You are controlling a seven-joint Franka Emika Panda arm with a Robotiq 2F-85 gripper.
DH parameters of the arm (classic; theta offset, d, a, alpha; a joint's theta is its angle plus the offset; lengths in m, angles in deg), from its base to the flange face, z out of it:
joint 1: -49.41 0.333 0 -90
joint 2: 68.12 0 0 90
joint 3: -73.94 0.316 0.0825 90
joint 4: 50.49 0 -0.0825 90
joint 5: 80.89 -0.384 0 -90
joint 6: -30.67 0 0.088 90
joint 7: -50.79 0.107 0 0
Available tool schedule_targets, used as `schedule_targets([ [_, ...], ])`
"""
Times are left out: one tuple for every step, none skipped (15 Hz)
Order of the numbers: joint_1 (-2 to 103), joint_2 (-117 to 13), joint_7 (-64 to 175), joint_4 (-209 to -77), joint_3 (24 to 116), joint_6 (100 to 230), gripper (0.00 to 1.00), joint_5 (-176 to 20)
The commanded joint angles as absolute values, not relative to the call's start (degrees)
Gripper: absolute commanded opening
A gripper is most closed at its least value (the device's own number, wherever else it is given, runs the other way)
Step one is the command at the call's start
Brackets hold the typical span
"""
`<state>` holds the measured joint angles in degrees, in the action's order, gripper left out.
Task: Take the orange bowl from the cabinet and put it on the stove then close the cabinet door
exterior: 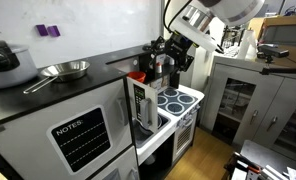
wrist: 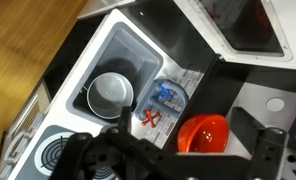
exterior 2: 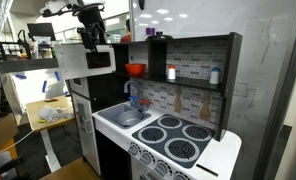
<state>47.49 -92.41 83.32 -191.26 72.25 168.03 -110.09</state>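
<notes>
The gripper (wrist: 178, 160) is open wide and holds nothing: in the wrist view its dark fingers (wrist: 88, 152) stand far apart along the bottom of the picture, with no object touching either one. The orange bowl (wrist: 203, 133) sits upright just past the fingertips, nearer one finger than the other and clear of both. In an exterior view the bowl (exterior 2: 135, 70) rests inside the cabinet (exterior 2: 138, 52), the dark compartment above the back edge of the toy kitchen's white counter (exterior 2: 110, 122), at the sink end. The gripper (exterior 2: 91, 40) hangs above and out in front of that compartment, higher than the bowl and close to the cabinet door (exterior 2: 98, 60), which stands swung open with its dark window facing the room. From the opposite side the gripper (exterior: 166, 60) is near the top of the unit, and the open door (exterior: 143, 105) shows its slotted marks. The stove (exterior 2: 178, 140) takes up the other end of the counter, out to its front corner, with all four burners bare. A grey pan (wrist: 110, 92) lies in the sink (wrist: 138, 55), well apart from the bowl.
</notes>
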Motion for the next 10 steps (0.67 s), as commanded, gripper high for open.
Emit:
schedule_targets([
  [47.62,-91.94,83.81,-194.44,72.34,175.2,1.0,-115.65],
  [47.86,-91.43,83.25,-195.07,72.14,176.92,1.0,-117.5],
  [48.07,-90.87,82.63,-195.54,72.06,178.72,1.0,-119.2],
  [48.22,-90.36,82.16,-195.89,72.06,180.42,1.0,-120.85],
  [48.44,-89.84,81.46,-196.0,72.07,182.28,1.0,-122.57],
  [48.67,-89.27,80.8,-195.91,72.12,184.11,1.0,-124.23],
  [49.0,-88.76,79.86,-195.76,72.15,185.88,1.0,-125.94],
  [49.3,-88.24,78.99,-195.6,72.25,187.52,1.0,-127.51],
  [49.94,-87.61,77.45,-195.36,72.21,189.34,1.0,-129.42],
  [50.69,-86.84,75.8,-195.0,72.14,190.88,1.0,-131.37],
])
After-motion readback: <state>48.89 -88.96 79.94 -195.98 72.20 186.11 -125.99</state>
